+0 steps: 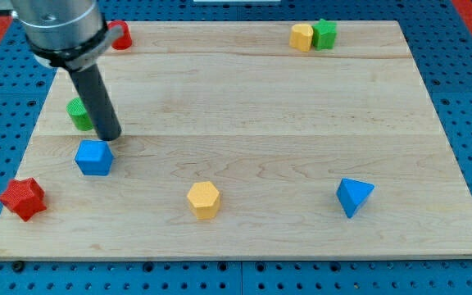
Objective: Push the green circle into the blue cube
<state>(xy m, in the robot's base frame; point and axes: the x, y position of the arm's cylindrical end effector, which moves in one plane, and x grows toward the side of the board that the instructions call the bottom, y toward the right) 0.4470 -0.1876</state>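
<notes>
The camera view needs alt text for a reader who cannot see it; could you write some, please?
My tip rests between the green circle and the blue cube at the wooden board's left side. Other red, yellow, green and blue blocks lie scattered around the board.

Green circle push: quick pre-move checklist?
1. Green circle block on the wooden board: ok, partly hidden by the rod.
2. Blue cube block in view, just below the circle: ok.
3. My tip behind the circle for a push toward the cube: not ok, it sits at the circle's right, above the cube.
4. Circle touching cube: not ok, a gap shows.
5. Red star block clear of the path: ok.
</notes>
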